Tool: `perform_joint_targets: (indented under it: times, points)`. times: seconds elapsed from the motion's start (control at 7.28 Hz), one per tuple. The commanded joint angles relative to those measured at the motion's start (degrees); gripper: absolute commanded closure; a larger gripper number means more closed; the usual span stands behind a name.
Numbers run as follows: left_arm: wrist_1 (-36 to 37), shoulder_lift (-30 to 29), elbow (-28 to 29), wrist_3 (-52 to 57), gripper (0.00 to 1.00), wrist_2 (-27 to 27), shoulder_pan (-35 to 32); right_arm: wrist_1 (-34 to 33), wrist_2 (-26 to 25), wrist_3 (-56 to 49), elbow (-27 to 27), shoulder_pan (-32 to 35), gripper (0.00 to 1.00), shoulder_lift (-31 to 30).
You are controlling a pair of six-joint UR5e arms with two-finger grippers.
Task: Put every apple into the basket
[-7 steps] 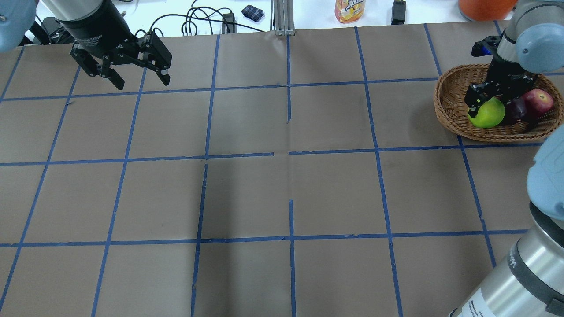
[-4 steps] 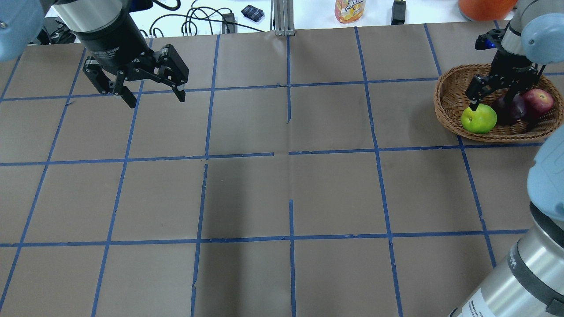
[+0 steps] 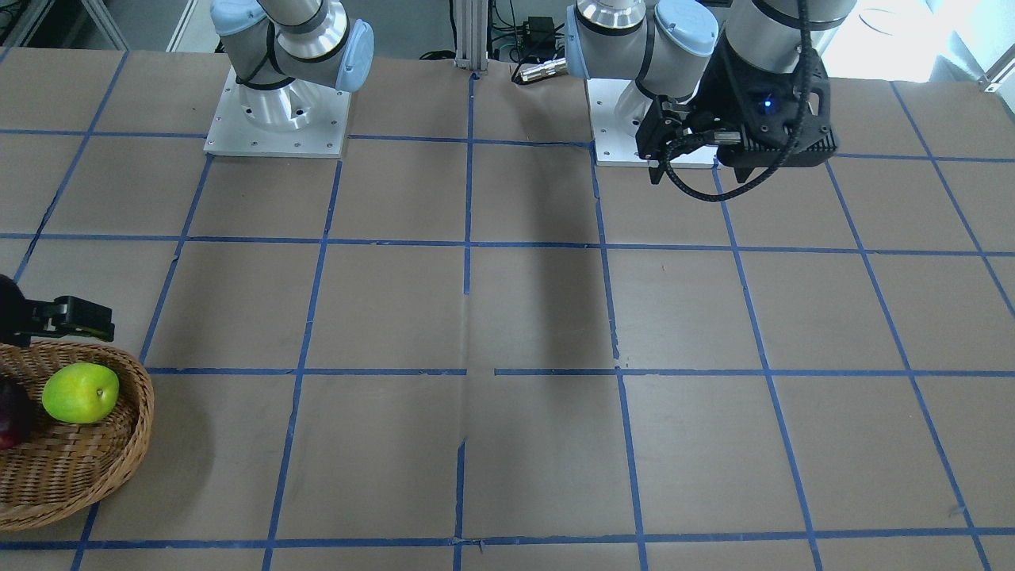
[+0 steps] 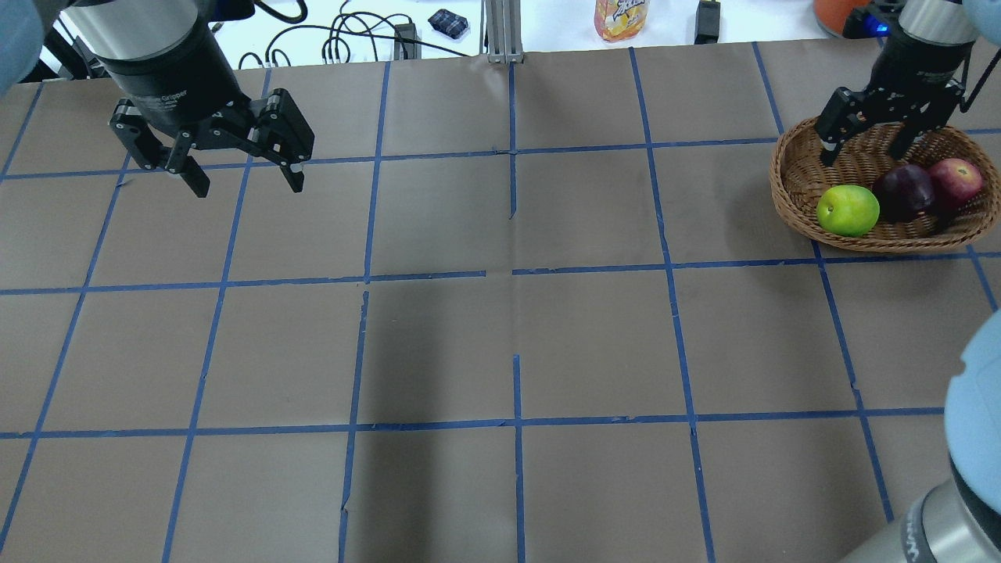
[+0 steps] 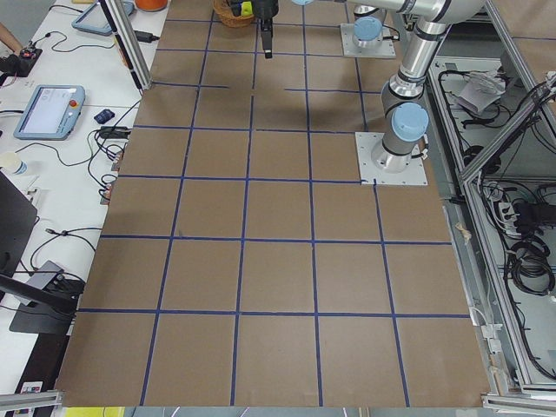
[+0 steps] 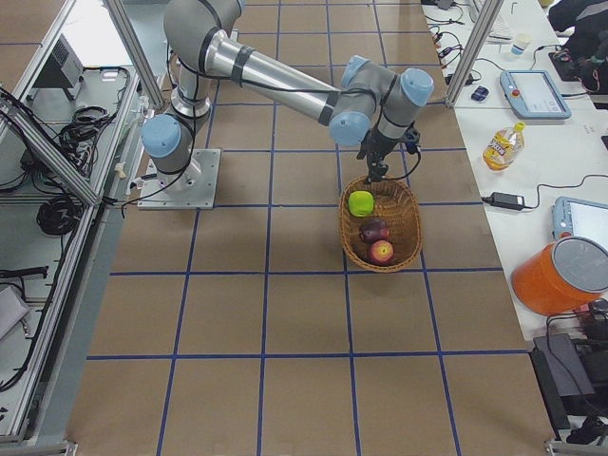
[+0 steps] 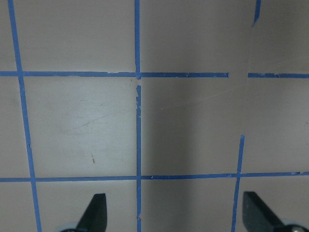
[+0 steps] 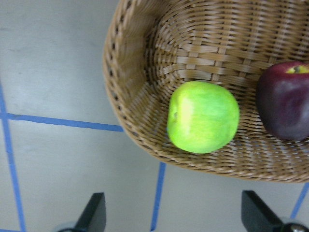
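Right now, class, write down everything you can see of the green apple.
The green apple is round and bright yellow-green, paler yellow on one side, with a small stem dimple. It lies inside the wicker basket, against its woven wall at one end. A gap separates it from the dark red apple. The open right tool hangs above, not touching it.

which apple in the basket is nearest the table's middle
The yellow-green apple: it lies at the basket's end toward the table's middle; the dark purplish apple is beside it and the red apple farthest out.
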Motion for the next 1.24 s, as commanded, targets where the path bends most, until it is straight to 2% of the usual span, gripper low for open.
perform_joint_targets:
  times: [0.0, 0.27, 0.41, 0.69, 0.96, 1.1]
  points:
    - [0.86, -1.5, -0.5, 2.4, 0.0, -5.56, 4.88, 3.32, 1.14, 16.57, 0.74, 7.45, 0.0, -5.77]
    - [4.47, -2.65, -0.59, 3.3, 0.0, -5.27, 5.08, 3.42, 1.05, 23.56, 2.85, 15.19, 0.0, -11.13]
    - [4.47, -2.57, -0.41, 2.77, 0.0, -5.27, 4.39, 7.33, 2.27, 23.5, 2.85, 16.53, 0.0, -14.03]
    - [4.47, -1.43, 1.25, 2.86, 0.0, -4.31, 4.38, 8.51, 3.5, 23.85, 3.99, 16.27, 0.0, -18.18]
    - [3.77, -1.95, 1.79, 2.86, 0.0, -3.51, 4.12, 7.56, 3.51, 23.94, 9.77, 15.84, 0.0, -19.76]
    - [3.68, -1.78, 1.44, 2.94, 0.0, -3.42, 4.03, 5.11, 3.34, 23.94, 11.02, 16.1, 0.0, -20.9]
